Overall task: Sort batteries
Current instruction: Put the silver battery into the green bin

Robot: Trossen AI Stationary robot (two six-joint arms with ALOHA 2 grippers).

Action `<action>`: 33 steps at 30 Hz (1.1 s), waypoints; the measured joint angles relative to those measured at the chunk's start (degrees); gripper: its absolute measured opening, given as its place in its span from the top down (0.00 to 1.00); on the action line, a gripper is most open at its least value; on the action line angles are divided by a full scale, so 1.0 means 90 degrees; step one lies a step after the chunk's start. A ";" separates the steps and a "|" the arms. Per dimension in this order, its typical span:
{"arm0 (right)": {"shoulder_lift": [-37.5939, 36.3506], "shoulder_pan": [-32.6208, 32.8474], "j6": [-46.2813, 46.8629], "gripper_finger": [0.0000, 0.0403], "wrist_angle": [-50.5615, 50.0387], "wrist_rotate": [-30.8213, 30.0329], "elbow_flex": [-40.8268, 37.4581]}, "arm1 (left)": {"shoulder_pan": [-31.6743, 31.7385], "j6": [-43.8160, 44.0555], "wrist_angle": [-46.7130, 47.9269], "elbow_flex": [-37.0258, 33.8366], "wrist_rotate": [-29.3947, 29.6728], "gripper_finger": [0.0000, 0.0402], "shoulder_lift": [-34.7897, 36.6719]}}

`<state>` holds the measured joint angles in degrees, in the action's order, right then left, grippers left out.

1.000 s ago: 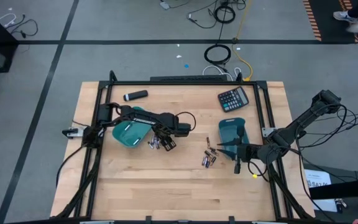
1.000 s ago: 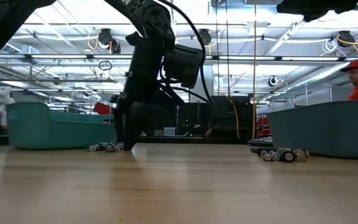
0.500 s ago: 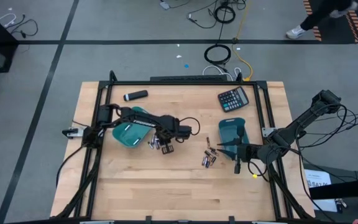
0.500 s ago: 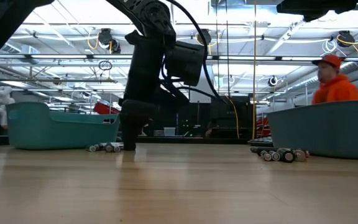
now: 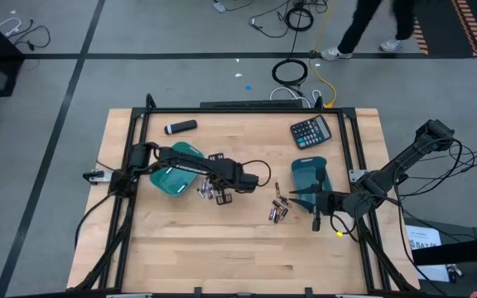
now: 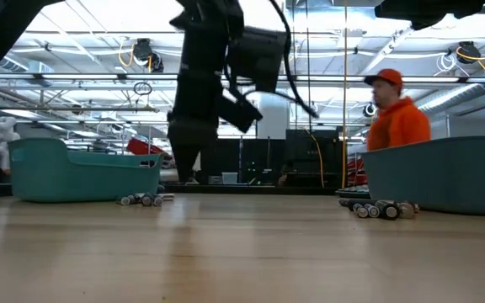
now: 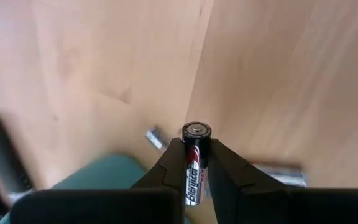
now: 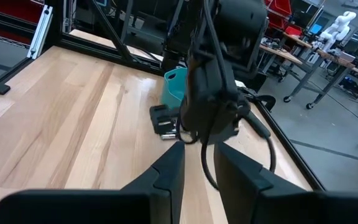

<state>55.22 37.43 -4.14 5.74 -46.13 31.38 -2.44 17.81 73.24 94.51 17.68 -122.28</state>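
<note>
My left gripper (image 7: 196,148) hangs a little above the table, beside the left teal tray (image 5: 171,174), and is shut on a black and silver battery (image 7: 194,167). In the high view it (image 5: 220,194) stands over a small group of batteries (image 5: 206,190) lying on the wood by that tray. A second group of batteries (image 5: 278,209) lies left of the right teal tray (image 5: 309,176). My right gripper (image 8: 199,171) waits open near that tray, well above the table, with nothing between its fingers. My left gripper pinches the battery's long sides (image 7: 193,177) between its two fingers, which point down from above and lie across it. The battery is held roughly level, its capped end (image 7: 196,129) sticking out past the fingertips, clear of the table.
A black marker-like cylinder (image 5: 180,127) lies at the far left and a black calculator (image 5: 311,131) at the far right. Black frame rails (image 5: 135,141) run along the table's sides. A person in an orange top (image 6: 397,118) walks behind the table.
My left gripper has shut on a battery from the group by the left tray and risen off the table with it, drifting slightly toward the right edge. The battery now hangs clear. A person has walked across behind the table.
</note>
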 joint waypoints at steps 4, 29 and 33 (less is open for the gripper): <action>0.0000 0.0000 0.0040 0.81 -0.0006 0.0000 0.0000 | -0.0039 0.0391 0.0929 0.0181 0.0003 0.89 0.0194; -0.0002 0.0019 0.0481 0.81 -0.0420 0.0002 0.0002 | 0.0393 0.2461 0.1275 -0.2551 -0.0248 0.64 0.3082; -0.0002 0.0019 0.0554 0.81 -0.0420 0.0202 0.0002 | 0.0398 0.2547 0.0831 -0.2467 -0.0296 0.59 0.3089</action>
<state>55.20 37.60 0.84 1.96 -44.32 31.40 1.15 40.73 80.72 72.31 15.02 -94.48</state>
